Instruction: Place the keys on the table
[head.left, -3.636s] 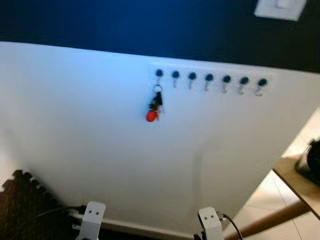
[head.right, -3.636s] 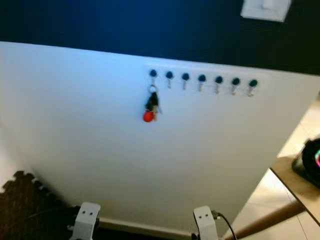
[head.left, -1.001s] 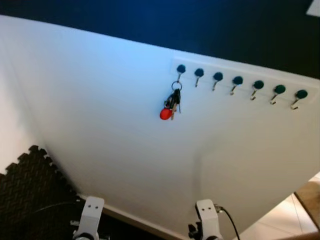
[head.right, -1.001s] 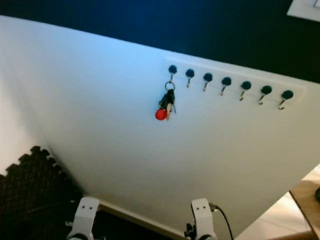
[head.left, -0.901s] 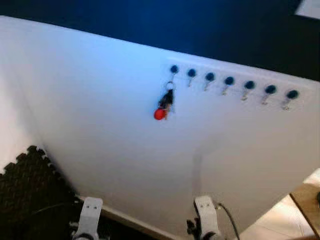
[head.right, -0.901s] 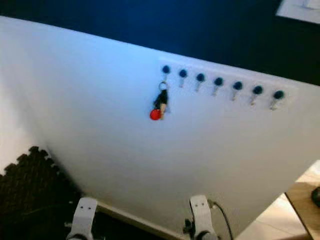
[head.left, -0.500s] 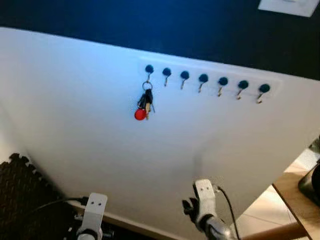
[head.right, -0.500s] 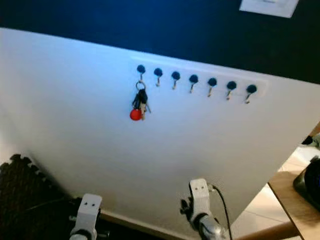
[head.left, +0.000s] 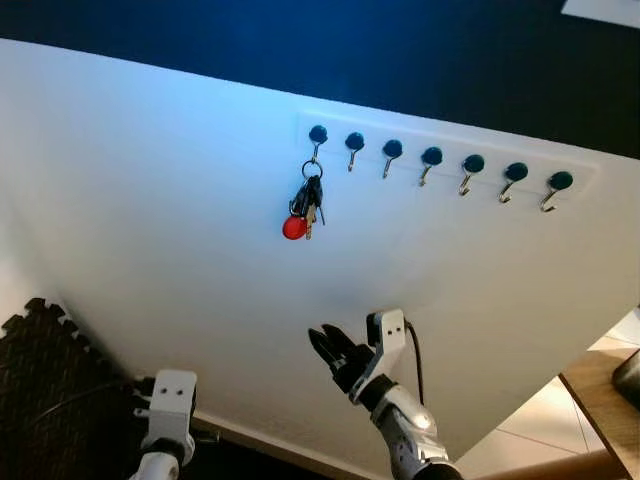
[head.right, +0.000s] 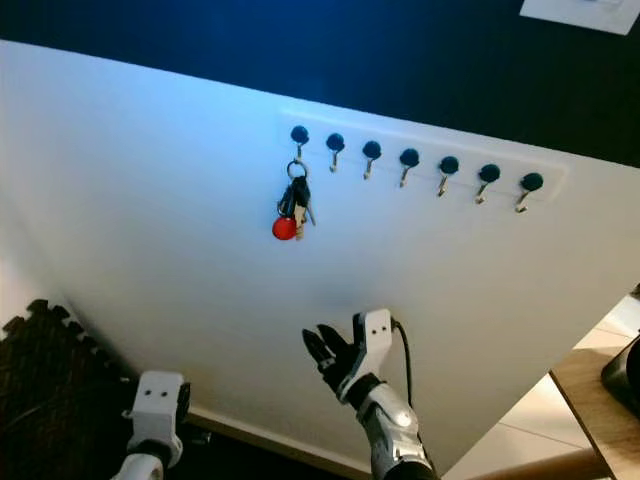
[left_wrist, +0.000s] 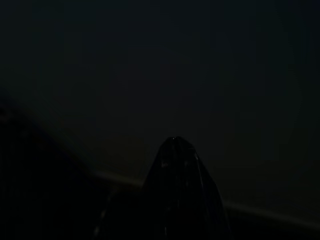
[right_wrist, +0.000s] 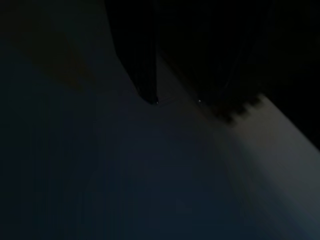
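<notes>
While the bunch of keys with a red fob (head.left: 303, 208) hung unclaimed on the leftmost hook (head.left: 317, 136), right pincer (head.left: 336, 352) rose below, fingers spread, empty; left pincer's (left_wrist: 180, 200) spread unreadable.

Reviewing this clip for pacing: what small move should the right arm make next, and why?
Probably keep raising the right gripper up toward the keys. They hang from the leftmost hook on the white wall, and the open gripper sits well below them, empty.

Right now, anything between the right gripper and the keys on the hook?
Nothing visible. The right gripper is raised in front of the white wall, jaws apart, below and a little right of the keys. The keys hang from the leftmost hook, with bare wall between them and the gripper.
</notes>
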